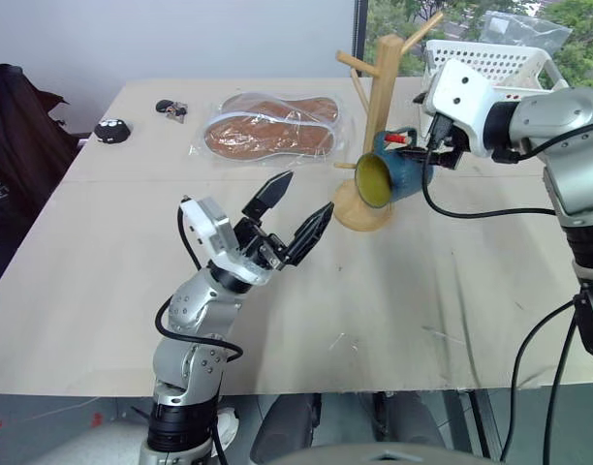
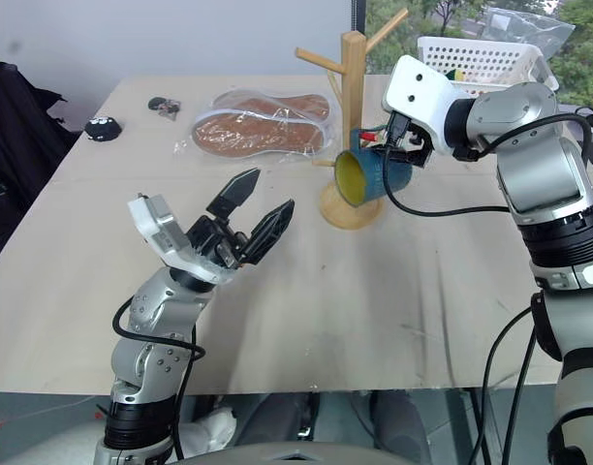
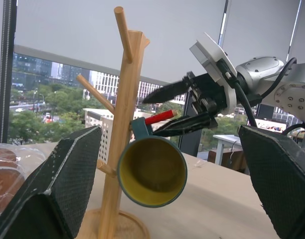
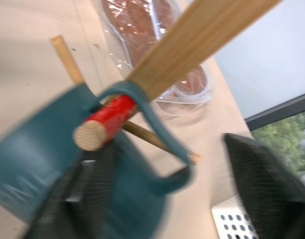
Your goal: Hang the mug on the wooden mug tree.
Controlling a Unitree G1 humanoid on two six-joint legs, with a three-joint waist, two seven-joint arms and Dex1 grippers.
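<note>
In the left eye view you had the mug (image 1: pixel 391 178) right of centre in the upper half of the frame, hung by its loop handle on the red-tipped peg of the wooden mug tree (image 1: pixel 377 97), its yellow mouth turned toward the lower left. Your right tool (image 1: pixel 424 152) sat just to the right of the mug, so the mug lay to that tool's left; this was clearly the nearer arm. Your left tool (image 1: pixel 295 215) stood well apart at lower centre, fingers spread and holding nothing. I counted one mug, one tree and two tools on the surface (image 1: pixel 393 300). In the right eye view the same layout held, mug at upper centre against the post. In the left wrist view the mug's long axis ran roughly level, mouth toward the camera, at centre frame, and the right tool's fingers stood apart beside the handle at upper right, not clamped on it. In the right wrist view the handle ringed the red peg at centre left, with the post slanting to the upper right. By my reading, the coming move turned on drawing that right tool straight back off to the right without catching the handle.
</note>
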